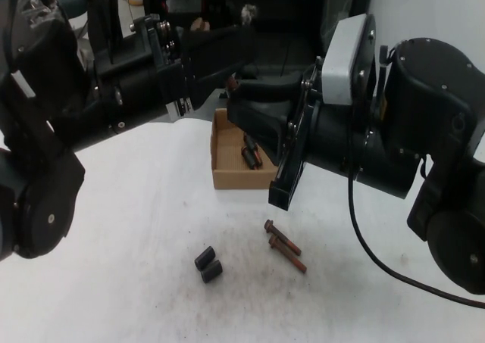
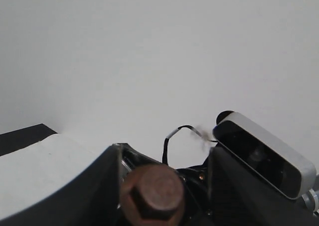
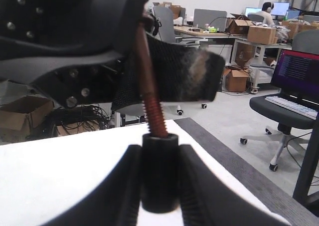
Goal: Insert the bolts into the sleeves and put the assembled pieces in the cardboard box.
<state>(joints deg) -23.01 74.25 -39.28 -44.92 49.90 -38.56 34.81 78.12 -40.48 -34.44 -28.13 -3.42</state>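
Observation:
My left gripper [image 2: 159, 188] is shut on a rusty brown bolt [image 2: 152, 196], whose hex head faces the left wrist view. In the right wrist view that bolt [image 3: 148, 91] points threaded end first into the mouth of a black sleeve [image 3: 159, 171], on which my right gripper [image 3: 159, 183] is shut. The two arms meet in the air above the cardboard box [image 1: 227, 173], which holds dark assembled pieces [image 1: 251, 152]. Two more bolts [image 1: 286, 248] lie on the white bench, and two loose black sleeves [image 1: 207, 264] lie to their left.
The white bench [image 1: 136, 237] has free room in front of and to the left of the loose parts. A black cable [image 1: 379, 256] runs across it at the right. The arms' bulky bodies [image 1: 45, 116] stand on both sides.

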